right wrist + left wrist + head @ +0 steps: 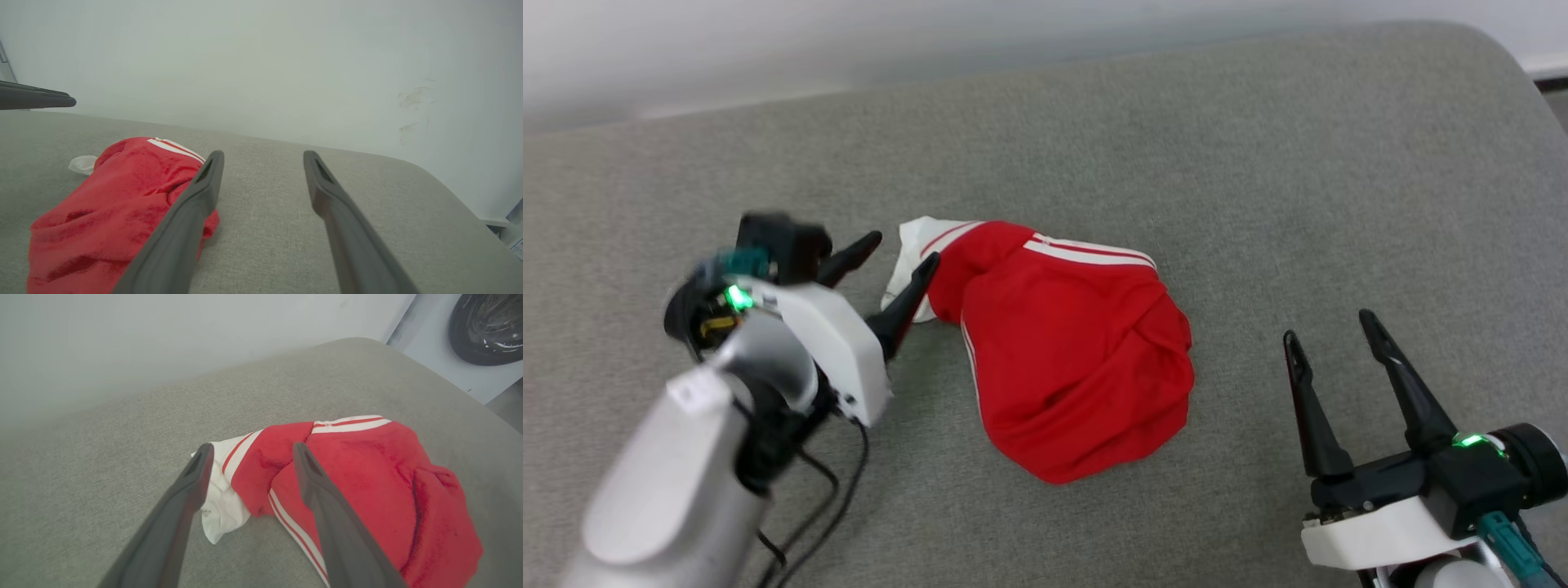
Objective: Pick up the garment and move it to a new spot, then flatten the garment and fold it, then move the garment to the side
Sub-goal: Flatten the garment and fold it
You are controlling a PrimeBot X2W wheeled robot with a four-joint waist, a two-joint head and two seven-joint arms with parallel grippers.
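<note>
The garment [1070,359] lies bunched in a red heap with white striped trim in the middle of the grey cushion [1258,163]; a white sleeve pokes out at its left end. My left gripper [905,247] hovers open at that sleeve end, fingers astride the white sleeve and red edge [249,473]. My right gripper [1330,325] stands open to the right of the heap, apart from it. In the right wrist view the garment [110,204] sits to the left of my right gripper [263,157].
A pale wall [286,61] runs along the cushion's far edge. A dark round washer door [486,326] shows past the cushion's corner in the left wrist view. The cushion's rounded right edge [1527,82] drops to the floor. The left arm's black cable [841,498] hangs over the cushion.
</note>
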